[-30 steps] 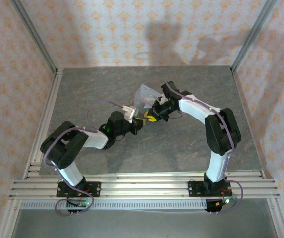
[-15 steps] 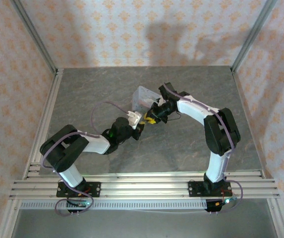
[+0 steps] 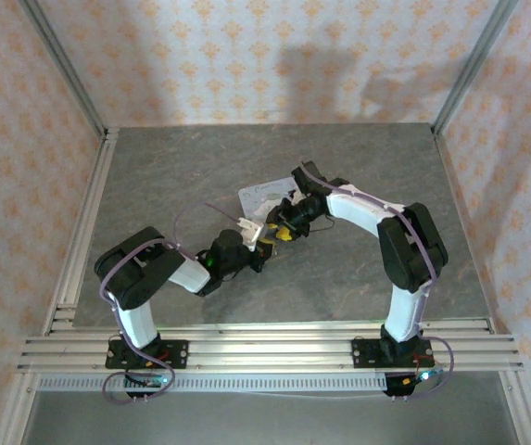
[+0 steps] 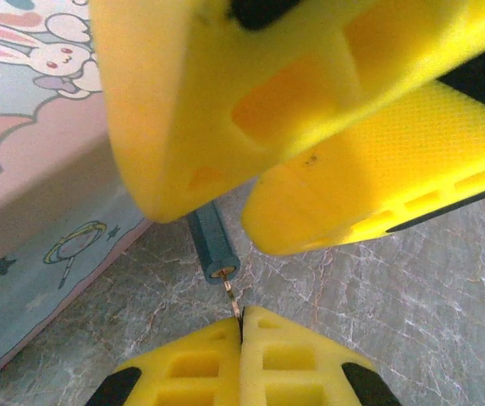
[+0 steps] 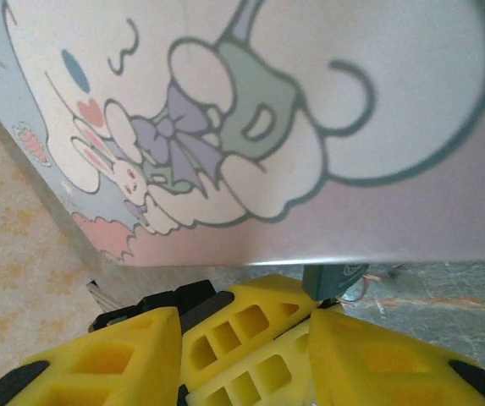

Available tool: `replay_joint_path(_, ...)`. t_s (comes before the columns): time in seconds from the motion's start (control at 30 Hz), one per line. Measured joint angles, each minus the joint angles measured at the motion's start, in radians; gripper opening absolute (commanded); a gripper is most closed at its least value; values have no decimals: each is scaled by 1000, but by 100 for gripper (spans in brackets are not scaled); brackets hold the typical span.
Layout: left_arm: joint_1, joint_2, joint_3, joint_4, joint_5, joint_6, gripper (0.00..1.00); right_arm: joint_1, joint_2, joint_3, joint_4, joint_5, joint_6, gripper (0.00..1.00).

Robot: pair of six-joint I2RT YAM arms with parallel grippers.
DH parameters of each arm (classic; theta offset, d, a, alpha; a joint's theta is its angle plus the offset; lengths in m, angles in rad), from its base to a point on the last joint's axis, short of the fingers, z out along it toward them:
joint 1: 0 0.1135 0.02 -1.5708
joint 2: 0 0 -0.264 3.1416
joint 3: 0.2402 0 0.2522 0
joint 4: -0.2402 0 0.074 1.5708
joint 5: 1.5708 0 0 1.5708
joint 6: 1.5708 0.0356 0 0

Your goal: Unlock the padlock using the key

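L gripper (image 4: 240, 326) jaws clenched on the key (image 4: 233, 296); key tip meets keyhole end of the padlock (image 4: 211, 245). Padlock sits at table (image 4: 411, 288) centre, just beside near wall of tin (image 4: 30, 220). R gripper (image 5: 242, 321) jaws released, fingers apart either side of padlock.

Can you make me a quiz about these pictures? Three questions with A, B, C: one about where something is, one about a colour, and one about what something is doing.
1. Where is the key's tip?
A. at the padlock's keyhole
B. in a cup
C. on a shelf

2. What colour is the padlock?
A. red
B. white
C. teal

3. What is the left gripper doing?
A. standing wide open
B. pinching the key
C. holding a spoon

Answers:
1 A: the key meets the padlock's end.
2 C: its body is dark blue-green.
3 B: its yellow fingers are closed on the key.
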Motion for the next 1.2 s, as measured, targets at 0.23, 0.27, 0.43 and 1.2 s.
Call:
replay_joint_path(0.23,1,0,-22,0,-8,-3,0,0,-43,-3,-21,86,-13,44)
replay_joint_path(0.27,1,0,-26,0,-8,-3,0,0,-56,-5,-22,103,-17,44)
replay_joint_path(0.43,3,0,-29,-1,-8,-17,0,0,-134,-91,26,163,-12,45)
replay_joint_path(1.2,54,0,-37,-6,80,-154,0,32,-161,-414,571,222,130,50)
